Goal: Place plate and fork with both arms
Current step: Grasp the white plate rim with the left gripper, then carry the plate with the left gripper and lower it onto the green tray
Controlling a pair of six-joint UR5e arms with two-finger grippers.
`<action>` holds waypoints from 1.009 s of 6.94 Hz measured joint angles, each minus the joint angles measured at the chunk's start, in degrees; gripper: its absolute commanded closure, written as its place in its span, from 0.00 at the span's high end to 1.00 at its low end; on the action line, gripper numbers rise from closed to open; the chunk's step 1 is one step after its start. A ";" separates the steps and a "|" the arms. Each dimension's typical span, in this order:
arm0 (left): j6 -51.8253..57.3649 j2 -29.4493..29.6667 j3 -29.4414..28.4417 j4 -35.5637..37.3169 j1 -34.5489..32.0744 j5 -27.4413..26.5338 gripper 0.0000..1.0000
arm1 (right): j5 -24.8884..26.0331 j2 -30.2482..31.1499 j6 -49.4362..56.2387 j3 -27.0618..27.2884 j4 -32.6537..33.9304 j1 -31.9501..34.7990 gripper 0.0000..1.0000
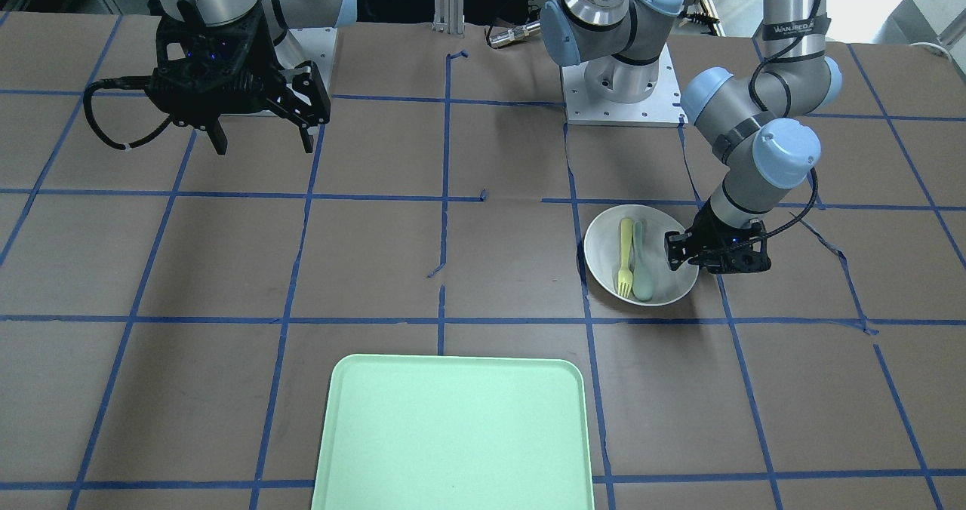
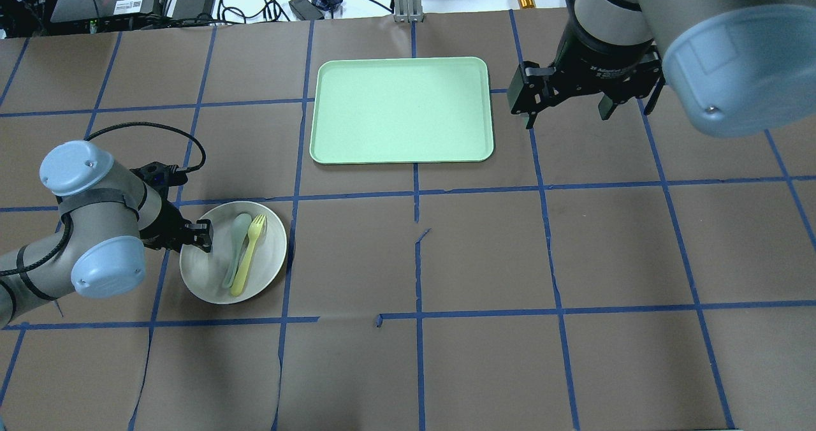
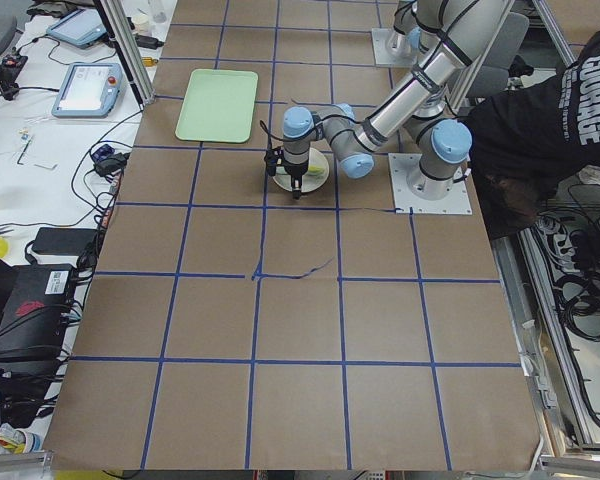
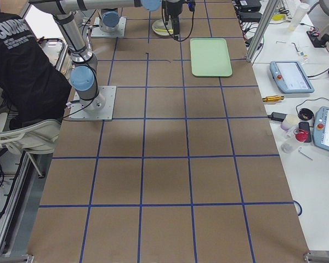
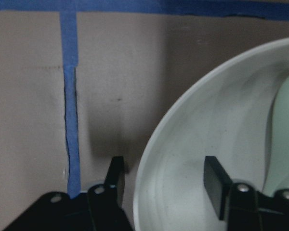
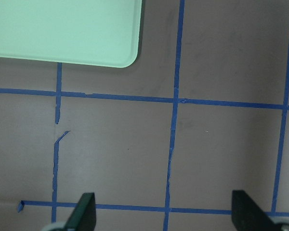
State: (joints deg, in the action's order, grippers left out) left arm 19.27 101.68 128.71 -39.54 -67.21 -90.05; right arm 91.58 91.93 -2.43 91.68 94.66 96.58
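Left gripper (image 5: 164,168) is straddling the rim of the round white plate (image 2: 271,255), jaws apart. Yellow fork (image 2: 247,255) is lying in it beside a grey-green spoon (image 2: 234,246), which the wrist view is cropping. Right gripper (image 2: 565,118) is hanging wide open near the green tray (image 2: 401,109).

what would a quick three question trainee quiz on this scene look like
1. True or false: the fork lies in the plate beside the spoon.
2. Pick one. The fingers of the left gripper are: A) both inside the plate; B) astride the plate's rim, one inside and one outside; C) shut on the spoon.
3. Fill in: the right gripper, up near a corner of the tray, is ___ (open or shut) and holds nothing.

Key: 1 true; 2 B; 3 open.
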 measured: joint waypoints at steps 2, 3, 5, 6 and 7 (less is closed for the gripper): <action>0.04 -0.47 -0.56 -1.80 -0.18 -1.55 0.00 | 0.00 0.00 -0.03 0.06 0.00 0.01 1.00; 0.04 -0.61 -1.51 -3.58 -0.51 -1.75 0.00 | 0.00 0.00 -0.03 0.04 0.00 0.01 1.00; -0.04 -0.42 -5.81 -9.38 -1.12 0.21 0.00 | 0.00 0.00 0.05 -0.03 0.00 0.01 1.00; -0.12 0.04 -9.39 -13.67 -1.31 3.78 0.00 | 0.00 -0.02 0.08 -0.02 0.00 0.01 1.00; -0.29 0.79 -13.67 -18.03 -1.78 8.41 0.00 | -0.02 -0.06 0.18 -0.10 0.02 0.01 1.00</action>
State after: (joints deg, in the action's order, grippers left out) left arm 18.98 102.47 115.04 -57.57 -69.00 -81.64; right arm 91.56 91.88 -2.25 91.58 94.68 96.59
